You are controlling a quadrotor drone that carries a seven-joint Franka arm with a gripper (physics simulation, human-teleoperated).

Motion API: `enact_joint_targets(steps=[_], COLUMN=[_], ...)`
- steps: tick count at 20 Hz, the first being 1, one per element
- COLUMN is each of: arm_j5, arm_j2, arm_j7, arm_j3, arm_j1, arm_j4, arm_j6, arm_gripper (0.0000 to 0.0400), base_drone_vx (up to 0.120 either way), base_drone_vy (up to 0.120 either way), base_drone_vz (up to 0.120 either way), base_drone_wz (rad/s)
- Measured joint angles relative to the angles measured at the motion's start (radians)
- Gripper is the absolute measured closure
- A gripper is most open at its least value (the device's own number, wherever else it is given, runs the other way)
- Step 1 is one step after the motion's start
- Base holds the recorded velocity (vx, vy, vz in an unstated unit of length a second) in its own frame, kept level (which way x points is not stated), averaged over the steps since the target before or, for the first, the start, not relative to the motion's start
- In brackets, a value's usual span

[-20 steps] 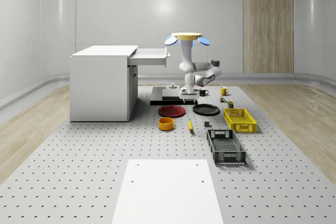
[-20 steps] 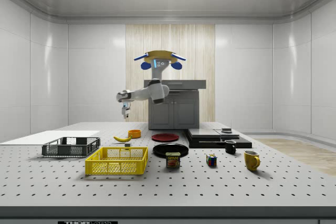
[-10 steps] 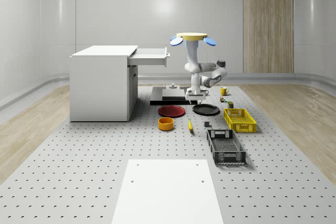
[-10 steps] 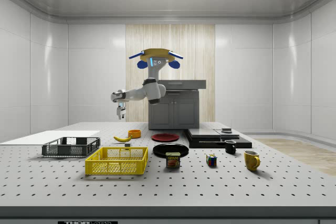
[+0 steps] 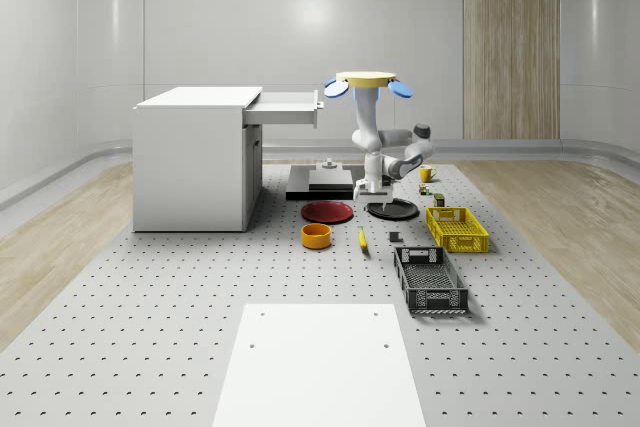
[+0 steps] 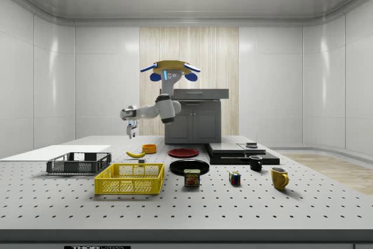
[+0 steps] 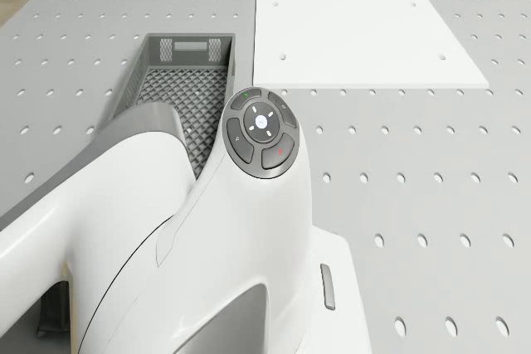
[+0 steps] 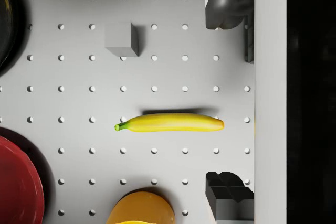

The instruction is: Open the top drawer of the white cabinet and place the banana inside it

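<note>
Worktop (image 5: 150,327): grey perforated surface carrying everything; a white panel (image 5: 320,362) lies flat at its near end in the whole-scene view.
White cabinet (image 5: 190,162): stands at the whole-scene view's left; its top drawer (image 5: 285,109) is pulled out toward the drone.
Drone (image 5: 366,82): hovers above the worktop, over the black plate (image 5: 392,209) and red plate (image 5: 328,212), higher than the cabinet's top; yellow disc body with blue rotors.
Arm (image 6: 157,109): hangs from the drone and reaches toward the side view's left, wrist bent so the tool points down.
Grey crate (image 5: 430,279): mesh-walled, nearest the whole-scene camera, well apart from the banana.
Yellow basket (image 5: 456,228): sits between the grey crate and the yellow mug (image 6: 279,177).
Orange bowl (image 5: 316,236): just beside the red plate, near the banana.
Pincer (image 6: 132,133): held in the air above the banana, clear of the worktop; in the wrist view its two dark fingers (image 8: 226,3) stand spread apart with nothing between them.
Banana (image 8: 170,123): lies flat on the worktop between the orange bowl and a small grey block (image 8: 122,39), directly beneath the pincer, outside the drawer.
</note>
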Motion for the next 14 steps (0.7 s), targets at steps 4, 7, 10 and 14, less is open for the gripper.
enact_joint_targets(steps=[4,7,10,14], arm_j5=[0.0,0.0,0.0,0.001], arm_j2=[0.0,0.001,0.001,0.004], arm_j7=[0.0,0.0,0.0,-0.024], arm_j3=[0.0,0.0,0.0,0.0], arm_j1=[0.0,0.0,0.0,0.023], arm_j4=[0.0,0.0,0.0,0.0], arm_j6=[0.0,-0.001,-0.001,-0.003], arm_gripper=[0.0,0.0,0.0,0.0], base_drone_vx=[0.0,0.0,0.0,0.0], base_drone_vy=[0.0,0.0,0.0,0.0], base_drone_vz=[-0.12,-0.12,-0.12,0.0], base_drone_wz=[0.0,0.0,0.0,0.0])
